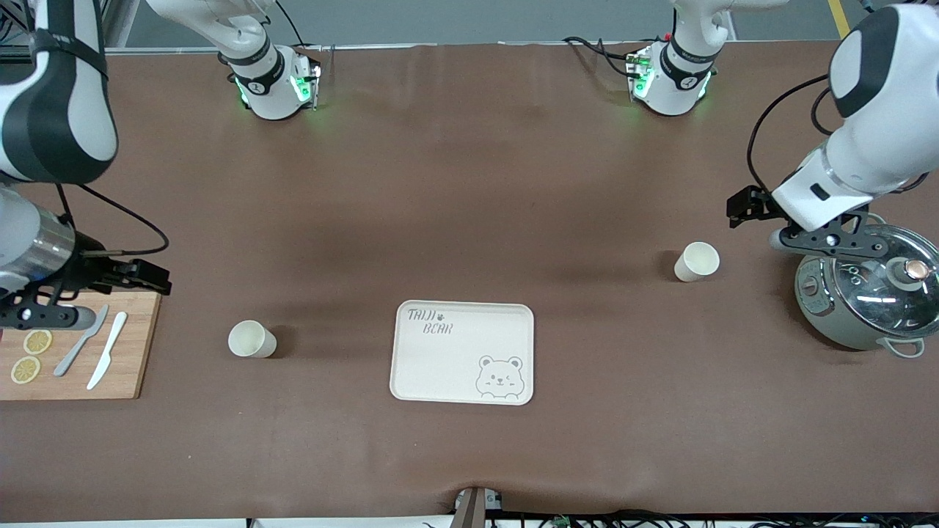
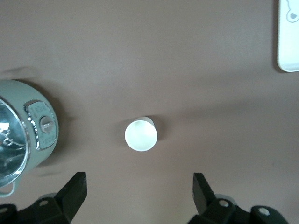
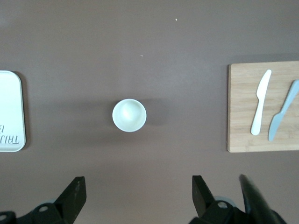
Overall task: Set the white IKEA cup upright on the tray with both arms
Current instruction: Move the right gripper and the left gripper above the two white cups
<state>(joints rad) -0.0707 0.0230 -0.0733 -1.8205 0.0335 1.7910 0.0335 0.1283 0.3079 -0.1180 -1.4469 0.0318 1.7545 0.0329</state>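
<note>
The cream tray (image 1: 440, 367) with a bear face lies in the middle of the table; an edge of it shows in the left wrist view (image 2: 287, 46) and in the right wrist view (image 3: 9, 102). One white cup (image 1: 696, 262) stands upright, mouth up, toward the left arm's end, and shows in the left wrist view (image 2: 140, 135). A second white cup (image 1: 251, 339) stands upright toward the right arm's end, and shows in the right wrist view (image 3: 129, 115). My left gripper (image 1: 832, 242) (image 2: 139, 186) hangs open and empty over the table beside the pot. My right gripper (image 1: 44, 317) (image 3: 139, 186) hangs open and empty over the table beside the cutting board.
A grey-green pot with a glass lid (image 1: 869, 297) (image 2: 18, 130) stands at the left arm's end. A wooden cutting board (image 1: 139, 345) (image 3: 243, 107) at the right arm's end carries a grey knife (image 1: 81, 341), a white knife (image 1: 107, 360) and two lemon slices (image 1: 37, 342).
</note>
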